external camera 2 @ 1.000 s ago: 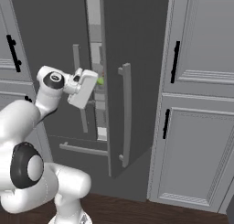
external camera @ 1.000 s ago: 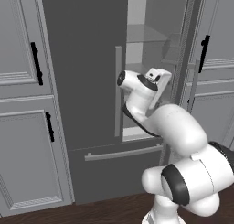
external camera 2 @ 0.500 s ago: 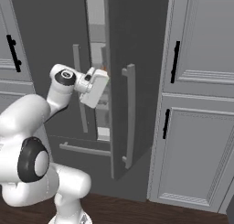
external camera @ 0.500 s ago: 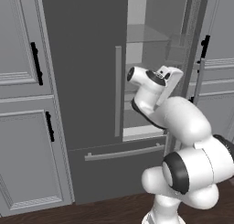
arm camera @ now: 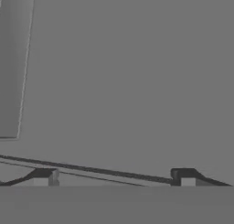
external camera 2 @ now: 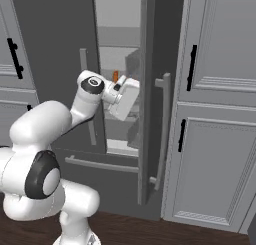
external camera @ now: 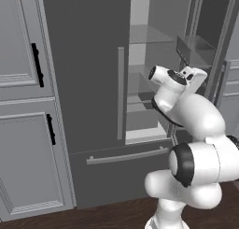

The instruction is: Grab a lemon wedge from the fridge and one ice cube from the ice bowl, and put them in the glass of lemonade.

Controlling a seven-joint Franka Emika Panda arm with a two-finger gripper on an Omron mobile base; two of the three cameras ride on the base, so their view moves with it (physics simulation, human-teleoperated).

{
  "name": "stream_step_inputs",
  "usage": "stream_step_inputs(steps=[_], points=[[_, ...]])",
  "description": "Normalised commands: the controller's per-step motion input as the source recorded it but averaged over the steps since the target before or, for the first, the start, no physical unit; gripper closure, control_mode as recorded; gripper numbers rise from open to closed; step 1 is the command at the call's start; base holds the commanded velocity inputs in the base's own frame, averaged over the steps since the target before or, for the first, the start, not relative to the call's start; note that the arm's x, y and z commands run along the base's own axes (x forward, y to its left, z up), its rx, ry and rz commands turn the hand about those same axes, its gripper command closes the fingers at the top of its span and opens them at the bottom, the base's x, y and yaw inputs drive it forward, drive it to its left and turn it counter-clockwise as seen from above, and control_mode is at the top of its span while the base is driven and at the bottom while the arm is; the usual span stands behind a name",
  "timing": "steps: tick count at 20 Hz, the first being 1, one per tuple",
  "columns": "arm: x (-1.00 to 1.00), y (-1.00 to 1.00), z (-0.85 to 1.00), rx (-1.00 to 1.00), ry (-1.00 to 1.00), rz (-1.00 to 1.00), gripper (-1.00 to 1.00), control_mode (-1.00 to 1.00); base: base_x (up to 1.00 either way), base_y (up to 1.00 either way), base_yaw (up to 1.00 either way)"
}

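The fridge (external camera: 84,60) stands in front of me with its left door shut and its right door (external camera 2: 152,89) swung open, glass shelves (external camera: 147,39) showing inside. My gripper (arm camera: 115,176) is at the opening at middle-shelf height, and its white hand (external camera 2: 126,95) covers part of the shelves. In the hand view its two dark fingertips (arm camera: 45,176) stand wide apart, open, with nothing between them, facing a plain grey surface. The lemon wedge is hidden. The ice bowl and the glass of lemonade are out of view.
A thin orange stick (external camera 2: 115,76) pokes up on a shelf just behind the hand. A clear door bin (external camera: 195,46) hangs on the open door's inner side. Paneled grey cabinets with black handles (external camera: 37,64) (external camera 2: 191,66) flank the fridge on both sides.
The arm has swung right, from in front of the shut left door into the open gap. A small green spot seen beside the hand earlier is now covered. The jaws stay open.
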Motion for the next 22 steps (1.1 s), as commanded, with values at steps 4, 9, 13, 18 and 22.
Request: stream_step_inputs(steps=[4,9,13,18,22], points=[[-0.15,-1.00,-0.03,0.01,-0.01,-0.16,-1.00,-1.00,0.00,0.00,0.00],[-0.05,-0.90,-0.07,0.05,-0.02,-0.11,-1.00,-1.00,0.00,0.00,0.00],[-0.29,-0.10,0.04,0.06,-0.15,0.00,-1.00,-1.00,0.00,0.00,0.00],[-0.73,0.40,0.60,0.03,-0.24,0.05,-1.00,-1.00,0.00,0.00,0.00],[-0.81,0.48,0.74,0.02,-0.28,0.02,-1.00,-1.00,0.00,0.00,0.00]])
